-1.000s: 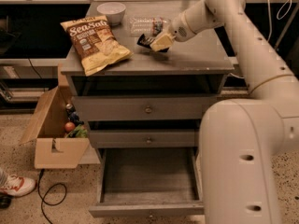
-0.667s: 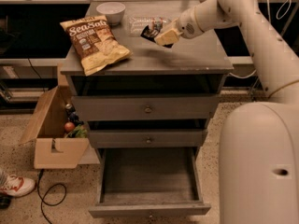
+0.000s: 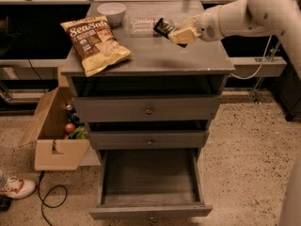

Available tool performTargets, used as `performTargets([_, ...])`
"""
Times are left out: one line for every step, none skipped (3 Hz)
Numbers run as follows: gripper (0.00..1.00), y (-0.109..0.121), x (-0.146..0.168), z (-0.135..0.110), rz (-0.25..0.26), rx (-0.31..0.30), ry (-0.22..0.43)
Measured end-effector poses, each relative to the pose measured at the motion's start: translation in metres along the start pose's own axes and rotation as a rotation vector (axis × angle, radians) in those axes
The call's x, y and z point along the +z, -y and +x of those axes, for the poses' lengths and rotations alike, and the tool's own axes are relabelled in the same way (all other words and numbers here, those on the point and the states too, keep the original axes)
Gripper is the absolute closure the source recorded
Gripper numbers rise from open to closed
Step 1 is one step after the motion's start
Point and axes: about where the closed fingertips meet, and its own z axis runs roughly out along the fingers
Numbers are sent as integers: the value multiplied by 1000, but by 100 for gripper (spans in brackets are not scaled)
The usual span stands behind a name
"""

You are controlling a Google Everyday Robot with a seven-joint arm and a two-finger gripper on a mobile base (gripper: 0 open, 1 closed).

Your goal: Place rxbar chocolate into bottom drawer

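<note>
Jaws are clamping on the rxbar chocolate, whose dark wrapper is poking out from the gripper towards the clear bottle lying just beside it. The bar seems to be riding clear of the cabinet top now rather than resting on it, though the gap is hard to judge from this angle. Compared with a second ago, the gripper is sitting a little higher and further from the front edge, and the robot's own body is no longer filling the right of the view, so the base appears to be backing away or turning.

That is suggesting the pick is done and the carry is beginning. The bottom drawer is standing pulled out and showing bare plank floor, well below and in front of the gripper, with the two upper drawers shut. The Sea Salt chip bag and the bowl are lying well to the side, out of the likely path. What is remaining, by my reading, is bringing the bar forward past the cabinet's edge, lowering it into the drawer, and letting go.
</note>
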Motion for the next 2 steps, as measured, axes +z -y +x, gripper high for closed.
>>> performTargets([100,-37,3,2,-60,5,44])
performTargets([100,-37,3,2,-61,4,44])
